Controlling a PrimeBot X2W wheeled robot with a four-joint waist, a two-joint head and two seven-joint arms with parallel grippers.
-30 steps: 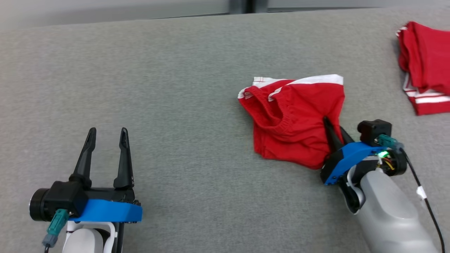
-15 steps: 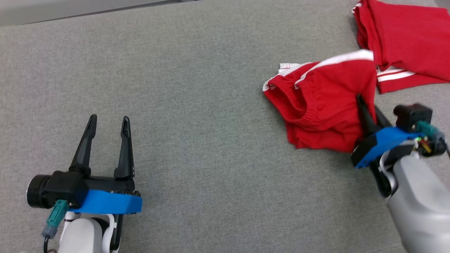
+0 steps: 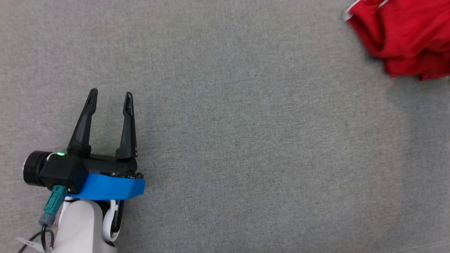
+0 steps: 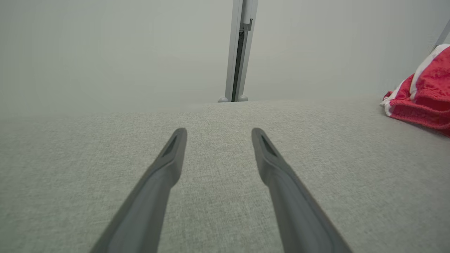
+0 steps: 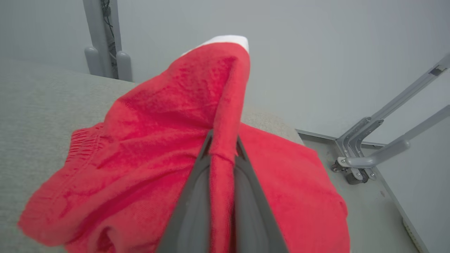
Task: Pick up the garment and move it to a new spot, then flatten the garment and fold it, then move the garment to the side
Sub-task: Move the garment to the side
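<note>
Where the grey, cloth-covered bench (image 3: pixel 246 140) spreads across the head view, its woven top lies flat. Its far edge meets a pale wall (image 4: pixel 105 52) in the left wrist view. The red garment (image 3: pixel 404 35) with white trim sits bunched toward the bench's far right corner, well apart from the left arm. It shows blurred in the head view, with a soft shadow on the bench beside it. In the left wrist view the garment (image 4: pixel 425 95) lies close to the right edge, its ribbed hem and white stripe turned this way. In the right wrist view the garment (image 5: pixel 158 140) rises in a peak, with a white band at the top and a gathered waistband low on the left. More red cloth spreads to the right of the fingers, over the bench's corner. Whether that is the same piece cannot be told.

The right hand (image 5: pixel 224 140) is closed on a narrow upright fold of the garment, pinched between its two dark fingers. The left hand (image 3: pixel 110 94) hovers near the bench's near left corner with its fingers spread wide and nothing between them, and the left hand (image 4: pixel 218 133) points toward the far edge. Beyond that edge stands a slim metal post (image 4: pixel 239 52). A grey metal frame (image 5: pixel 355 165) stands on the floor past the right corner.
</note>
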